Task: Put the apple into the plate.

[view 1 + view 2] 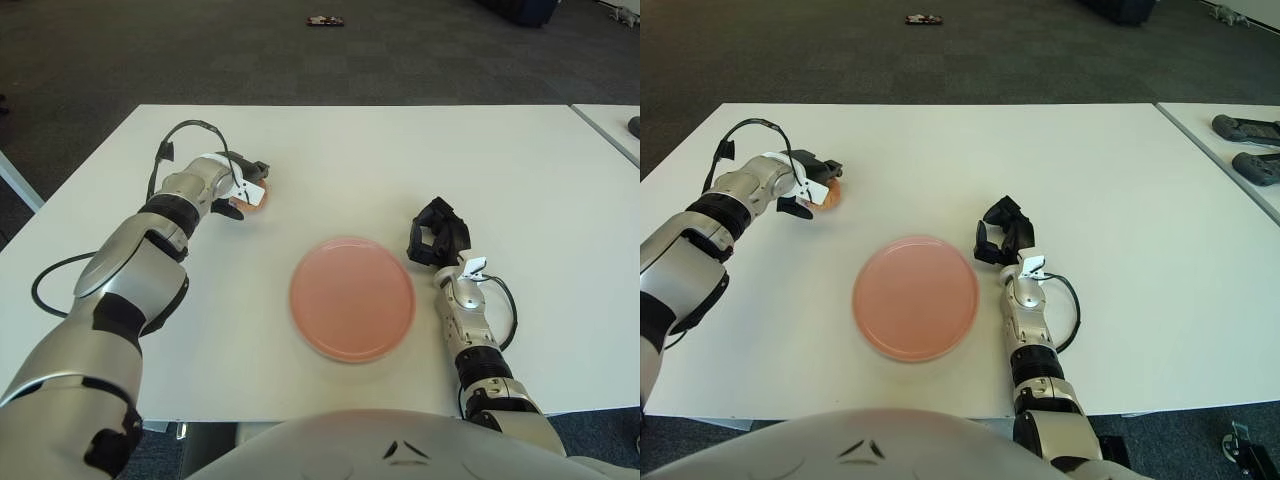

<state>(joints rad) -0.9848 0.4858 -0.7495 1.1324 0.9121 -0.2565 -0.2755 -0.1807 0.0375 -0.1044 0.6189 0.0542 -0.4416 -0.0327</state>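
The apple (254,198) is a small orange-red fruit on the white table (400,160), at the far left. My left hand (243,191) reaches across to it and its dark fingers wrap over the top and near side, hiding most of the fruit. The apple still touches the table. The round pink plate (352,297) lies at the table's front middle with nothing on it, well to the right of and nearer than the apple. My right hand (437,238) shows just beside the plate's right rim, fingers loosely bent and holding nothing.
A black cable (190,130) loops above my left wrist. A second table at the right edge carries two dark devices (1246,128). A small dark object (326,20) lies on the carpet far behind. The near table edge runs just below the plate.
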